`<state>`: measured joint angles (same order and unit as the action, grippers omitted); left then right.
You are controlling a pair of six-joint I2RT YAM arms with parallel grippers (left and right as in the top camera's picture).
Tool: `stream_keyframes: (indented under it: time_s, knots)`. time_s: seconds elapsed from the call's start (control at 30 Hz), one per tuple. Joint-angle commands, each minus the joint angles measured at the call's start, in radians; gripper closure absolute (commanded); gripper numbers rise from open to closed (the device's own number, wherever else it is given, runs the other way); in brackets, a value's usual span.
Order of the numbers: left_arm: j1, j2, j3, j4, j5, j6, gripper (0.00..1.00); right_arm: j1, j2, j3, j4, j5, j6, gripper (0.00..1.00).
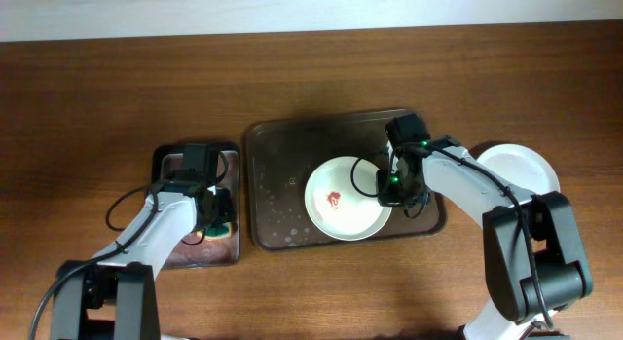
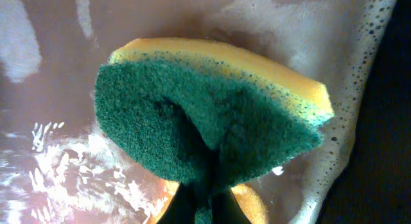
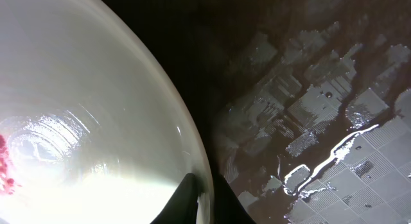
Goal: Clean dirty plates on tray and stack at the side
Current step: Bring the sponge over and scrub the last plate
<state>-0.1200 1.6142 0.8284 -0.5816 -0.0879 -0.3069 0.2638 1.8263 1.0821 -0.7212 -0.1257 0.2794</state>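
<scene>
Dirty plate (image 1: 348,199), one only, lies face up in the middle of the tray (image 1: 277,194), mid-bench (image 1: 97,87). Being round, it has no long axis; its red smear (image 1: 333,199) sits just left of centre. The one brown tray has its long axis parallel to the bench's near edge. A second plate (image 1: 526,165), plain white, rests on the bench toward the right edge, partly hidden by the arm. The right gripper (image 1: 392,191) has its jaws narrow, pinching the dirty plate's right rim. Toward the left edge, one smaller tray (image 1: 232,165) holds suds and one sponge (image 2: 205,121), creased where the left gripper (image 1: 212,215) clamps it between its jaws.
</scene>
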Motion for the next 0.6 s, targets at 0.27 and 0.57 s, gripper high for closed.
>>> stream_keyframes:
  time_s: [0.27, 0.57]
  knots:
    - [-0.003, 0.117, 0.214, -0.249, 0.048, 0.01, 1.0, 0.01, 0.044, -0.013, 0.003, 0.001, -0.01, 0.96]
    - [-0.156, 0.117, 0.599, -0.45, 0.2, 0.016, 1.0, 0.01, 0.044, -0.013, 0.001, 0.001, -0.01, 0.96]
